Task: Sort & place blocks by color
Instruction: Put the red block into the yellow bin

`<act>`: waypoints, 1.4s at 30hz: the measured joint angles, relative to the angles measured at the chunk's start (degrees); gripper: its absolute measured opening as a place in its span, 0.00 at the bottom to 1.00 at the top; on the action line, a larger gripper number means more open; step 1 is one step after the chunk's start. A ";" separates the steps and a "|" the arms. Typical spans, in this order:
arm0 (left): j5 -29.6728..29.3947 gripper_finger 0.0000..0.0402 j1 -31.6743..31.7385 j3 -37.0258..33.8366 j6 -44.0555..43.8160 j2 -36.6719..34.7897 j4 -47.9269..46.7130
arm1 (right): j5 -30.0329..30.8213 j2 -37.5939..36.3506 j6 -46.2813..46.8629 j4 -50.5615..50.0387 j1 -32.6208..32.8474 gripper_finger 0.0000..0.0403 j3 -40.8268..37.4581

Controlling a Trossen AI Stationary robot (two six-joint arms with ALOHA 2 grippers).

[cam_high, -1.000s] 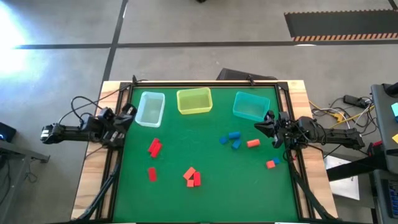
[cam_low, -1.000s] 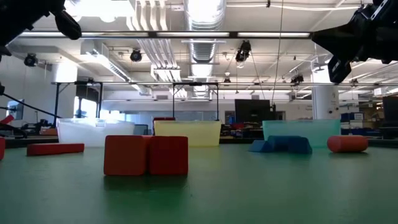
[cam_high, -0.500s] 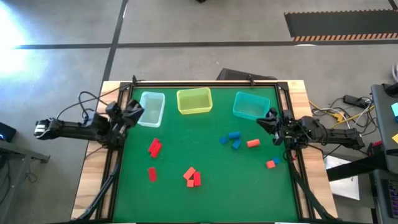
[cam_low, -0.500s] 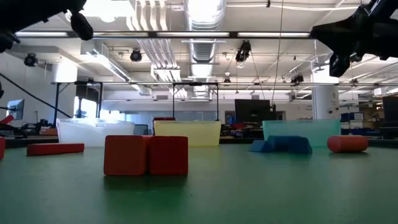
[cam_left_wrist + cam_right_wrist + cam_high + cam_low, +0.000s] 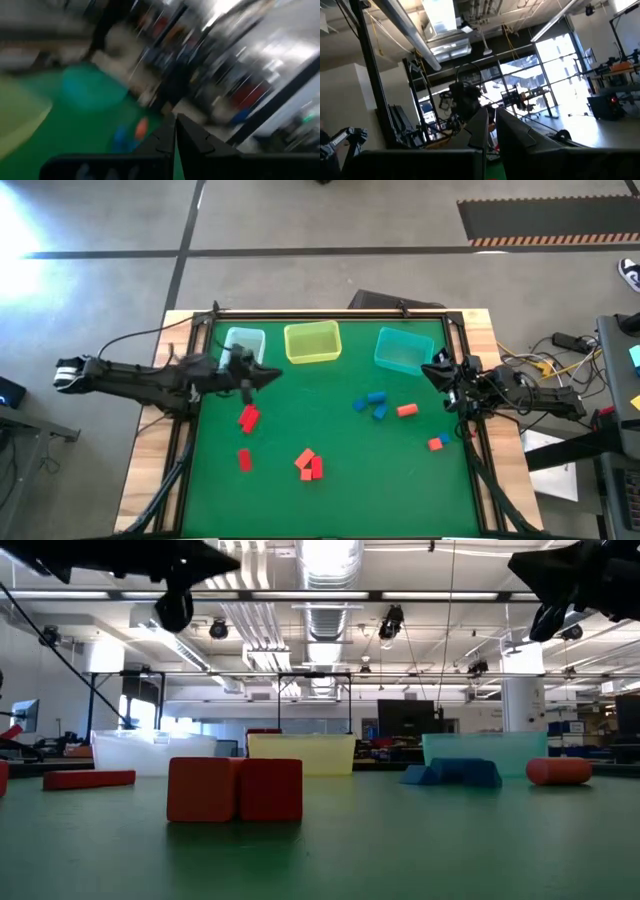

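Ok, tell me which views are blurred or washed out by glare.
Left wrist view: heavy motion blur, the teal bin and blocks only smears. Low view: ceiling lights blown out at the top. Right wrist view: bright windows glare. High view: sharp, with a pale glare patch on the floor at left.

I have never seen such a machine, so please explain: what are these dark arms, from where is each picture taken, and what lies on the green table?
These are two robot arms, each ending in a two-finger gripper. One camera looks down from above, one sits at table height, and one rides on each wrist. The left gripper, shut and empty, reaches over the table beside the clear bin. The right gripper, also shut and empty, waits at the table's right edge. On the green table lie red blocks and blue blocks, plus a yellow bin and a teal bin.
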 joint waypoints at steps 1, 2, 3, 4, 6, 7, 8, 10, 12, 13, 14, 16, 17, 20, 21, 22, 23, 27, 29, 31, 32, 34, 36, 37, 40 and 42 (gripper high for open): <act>0.00 0.00 -0.01 2.31 -1.79 0.69 -6.67 | 0.00 0.00 0.00 -0.01 0.00 0.07 0.00; -0.02 0.00 -0.01 4.77 -3.76 1.39 -13.81 | 0.00 0.00 0.03 -0.05 0.00 0.07 0.00; -0.07 0.00 0.01 7.15 -6.05 2.26 -22.20 | 0.00 0.02 0.04 -0.07 0.02 0.07 0.00; -0.11 0.00 -0.03 9.34 -8.44 3.45 -30.17 | -0.02 0.07 0.04 -0.24 0.02 0.07 0.00; -0.13 0.00 -0.76 13.02 -13.54 6.37 -43.59 | -0.01 0.09 0.08 -1.25 0.02 0.07 0.00; -0.11 0.00 -1.39 14.42 -16.04 7.71 -49.06 | -0.01 0.12 0.11 -1.76 0.02 0.07 0.00; -0.02 0.00 -2.13 15.68 -18.16 8.92 -53.40 | -0.02 0.19 0.12 -2.17 0.02 0.07 0.00; 1.12 0.00 -3.57 17.90 -22.12 11.48 -60.42 | -0.01 0.49 0.17 -2.50 0.02 0.07 0.00; 2.61 0.00 -5.15 18.80 -25.83 14.19 -66.51 | -0.01 0.92 0.17 -2.46 0.02 0.07 0.00; 3.39 0.00 -5.96 18.99 -27.57 15.50 -68.78 | 0.00 1.10 0.17 -2.47 0.02 0.07 0.00; 4.36 0.00 -6.73 19.22 -29.18 16.73 -70.84 | -0.02 1.25 0.14 -2.46 0.02 0.07 0.00; 6.95 0.00 -8.12 19.24 -31.61 19.12 -74.45 | 0.00 1.64 0.07 -2.43 0.02 0.07 0.00; 8.44 0.00 -8.70 19.00 -31.89 20.38 -75.87 | 0.00 1.86 0.07 -2.49 0.02 0.07 0.00; 11.48 0.00 -9.69 18.24 -31.91 23.82 -77.53 | 0.03 2.57 0.05 -2.47 0.02 0.07 0.00; 11.97 0.00 -9.81 18.08 -31.89 24.77 -77.50 | 0.07 2.81 0.04 -2.45 0.02 0.07 0.00; 12.23 0.00 -9.86 18.02 -31.90 25.61 -77.53 | 0.09 3.06 0.04 -2.43 0.02 0.07 0.00; 12.44 0.00 -9.86 17.98 -31.79 26.44 -77.49 | 0.09 3.25 0.04 -2.47 0.02 0.07 0.00; 12.55 0.00 -9.84 18.15 -30.52 28.66 -77.36 | 1.61 3.93 -0.02 -2.46 0.02 0.07 0.00; 12.55 0.00 -9.83 18.24 -29.96 29.26 -76.93 | 2.86 4.20 -0.20 -2.48 0.01 0.07 0.00; 12.57 0.00 -9.82 18.14 -29.91 29.49 -76.62 | 3.14 4.20 -1.91 -2.46 0.00 0.07 0.00; 12.59 0.00 -9.82 18.06 -29.90 29.47 -76.28 | 3.13 4.19 -2.92 -2.41 0.01 0.07 0.00; 12.61 0.00 -9.82 18.06 -29.74 29.31 -75.64 | 3.13 4.15 -4.60 -2.43 0.01 0.07 0.00; 12.61 0.01 -9.82 18.06 -29.74 29.08 -75.60 | 3.17 4.17 -6.40 -2.41 0.00 0.07 0.00; 12.59 0.01 -9.82 18.06 -29.39 29.02 -75.27 | 3.15 4.17 -6.76 -2.42 0.00 0.07 0.00; 12.52 0.08 -9.82 17.91 -26.81 29.09 -71.45 | 3.84 4.15 -7.39 -2.41 0.02 0.07 0.00; 12.44 0.14 -9.82 17.56 -25.57 29.48 -68.80 | 4.16 4.17 -7.39 -2.43 0.02 0.07 0.00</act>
